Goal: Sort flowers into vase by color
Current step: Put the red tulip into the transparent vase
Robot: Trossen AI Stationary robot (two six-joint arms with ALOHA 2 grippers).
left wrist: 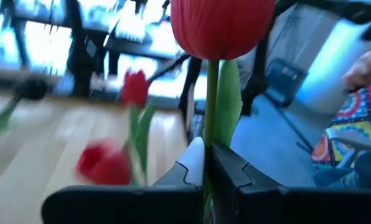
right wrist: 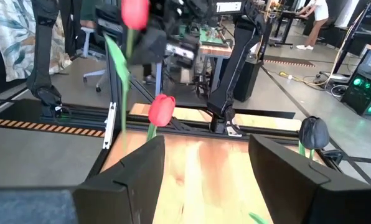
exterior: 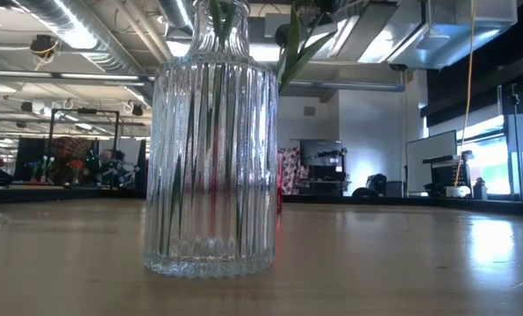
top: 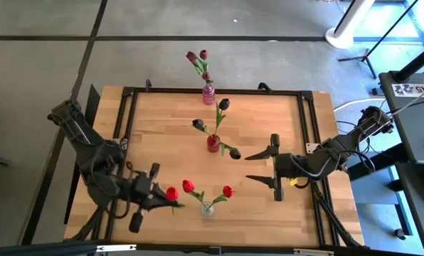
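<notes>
Left pincer point(top: 157, 201) is up at about 7 o'clock, well above the surface point(top: 162, 135), pinching a red tulip point(top: 172, 193) by the stem; the left wrist view shows the two fingers point(left wrist: 232, 171) pressed right on the green stem with the red head point(left wrist: 221, 25) sticking up past them. That tulip is held up higher than the clear vase point(top: 208, 208) at 6 o'clock, off to its 9 o'clock side, not in it as far as I can tell. Clear vase already has two red tulips point(top: 188, 186) fanning out toward 10 and 2 o'clock. Low view is basically filled by that ribbed glass vase point(exterior: 210, 158) with green stems visible through it. Right pincer point(top: 263, 166) is over at about 4 o'clock, jaws spread wide and holding nothing, pointing toward the middle of the surface. Dead centre is a red vase point(top: 213, 144) with three dark maroon tulips point(top: 224, 104) leaning out in different directions. At 12 o'clock, right on the far edge, is a pink vase point(top: 208, 94) with magenta tulips point(top: 192, 56) in it; looks like three heads but the lowest one is hard to make out. From the right wrist view you can see one dark tulip point(right wrist: 313, 132) beyond its right finger and a red one point(right wrist: 161, 109) by its left fingertip.
</notes>
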